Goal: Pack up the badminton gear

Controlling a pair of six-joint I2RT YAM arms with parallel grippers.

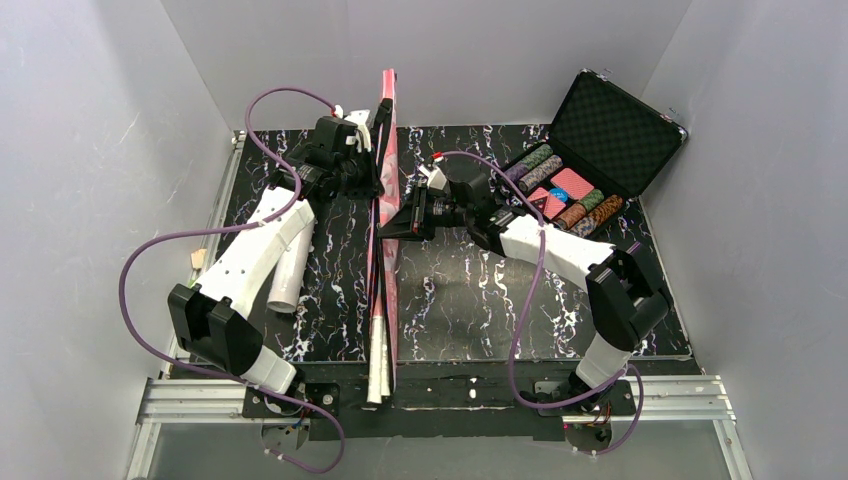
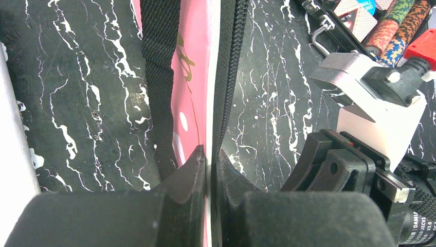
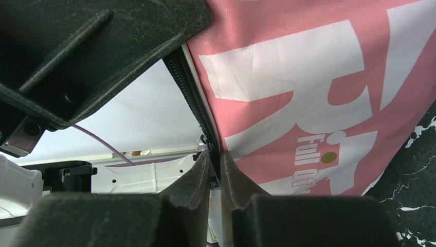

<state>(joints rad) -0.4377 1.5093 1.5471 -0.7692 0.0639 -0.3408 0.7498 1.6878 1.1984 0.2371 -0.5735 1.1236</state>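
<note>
Pinching the pink bag [image 1: 391, 300] from both sides, I have it standing on its long edge down the middle of the table [image 1: 470, 310]. My guess is that this holds the seam taut for zipping. The left gripper [image 2: 211, 154] is clenched on the bag's thin edge at the far end, with the black strap [image 2: 159, 77] running just beside it. The right gripper [image 3: 216, 157] comes in from the other face, midway along, its fingers nipped onto the zip [image 3: 187, 87] with hardly a gap. I read that as a grasp on the zip line, though I cannot see a puller. White racket handles [image 1: 377, 365] poke out of the bag's near end, so I judge the rackets are mostly stowed. The white tube [image 1: 288, 270] lies on the table under my left arm, well apart from the bag and not packed. The open case [image 1: 610, 125] of poker chips [image 1: 565, 195] sits just behind my right arm, crowding any swing that way
</note>
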